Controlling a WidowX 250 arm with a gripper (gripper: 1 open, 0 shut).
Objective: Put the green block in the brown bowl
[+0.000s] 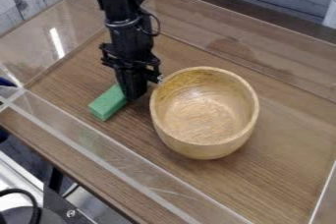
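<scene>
The jaws are pointing down, closed together at the far end of the block [108, 102], which is lying flat on the table [250, 51] just beside the bowl [197, 147]; whether they are gripping it is unclear.

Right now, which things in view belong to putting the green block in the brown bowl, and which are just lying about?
Belongs to the job: brown bowl, empty; green block, lying beside it; gripper, shut at the block's end.
Just there: wooden table; clear panel at the front.
</scene>
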